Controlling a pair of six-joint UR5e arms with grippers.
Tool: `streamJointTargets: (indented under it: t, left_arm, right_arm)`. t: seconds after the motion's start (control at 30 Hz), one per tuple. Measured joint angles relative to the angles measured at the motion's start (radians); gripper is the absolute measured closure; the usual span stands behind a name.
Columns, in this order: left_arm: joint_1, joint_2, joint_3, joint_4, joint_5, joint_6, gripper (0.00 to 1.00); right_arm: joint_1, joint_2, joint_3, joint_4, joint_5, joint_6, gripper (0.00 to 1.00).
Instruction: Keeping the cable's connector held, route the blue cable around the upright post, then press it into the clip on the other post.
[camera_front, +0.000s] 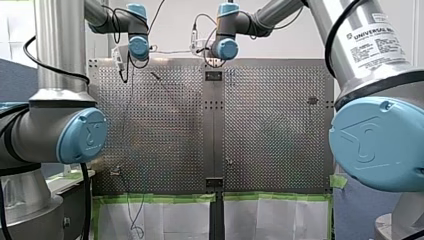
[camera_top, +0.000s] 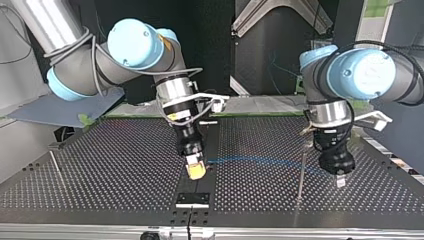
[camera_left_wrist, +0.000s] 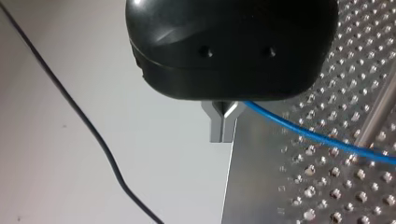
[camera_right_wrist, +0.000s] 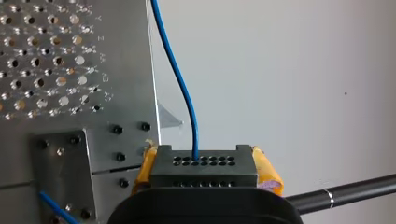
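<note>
Right wrist view: your right gripper (camera_right_wrist: 205, 163) clamps the connector (camera_right_wrist: 204, 173), blue cable (camera_right_wrist: 180, 79) leading away; your left gripper (camera_left_wrist: 223, 128), closed on the cable, stands near the upright post (camera_top: 302, 170); sweep round it without tugging.

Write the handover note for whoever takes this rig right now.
My right gripper: yellow-padded fingers shut on the connector.
My left gripper: fingers shut, apparently on the blue cable, which spans between the two grippers.
Upright post: beside my left gripper; the cable passes it, not wrapped.
Other post: top view's left; clip too small to see.
Done: both grasps.
Left: route around the post, press into the clip.
</note>
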Motion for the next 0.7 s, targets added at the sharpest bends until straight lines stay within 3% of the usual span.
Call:
streamJointTargets:
  t: [0.3, 0.47, 0.7]
  left_arm:
    - [0.031, -0.039, 0.025, -0.093, 0.030, -0.003, 1.00]
    - [0.049, -0.057, 0.025, -0.134, 0.047, -0.008, 1.00]
    - [0.077, -0.093, 0.025, -0.140, 0.101, -0.018, 1.00]
  right_arm:
    - [-0.004, 0.057, -0.082, -0.002, 0.003, -0.007, 1.00]
    - [-0.007, 0.087, -0.092, -0.003, 0.008, -0.013, 1.00]
    - [-0.011, 0.126, -0.093, -0.003, 0.017, -0.034, 1.00]
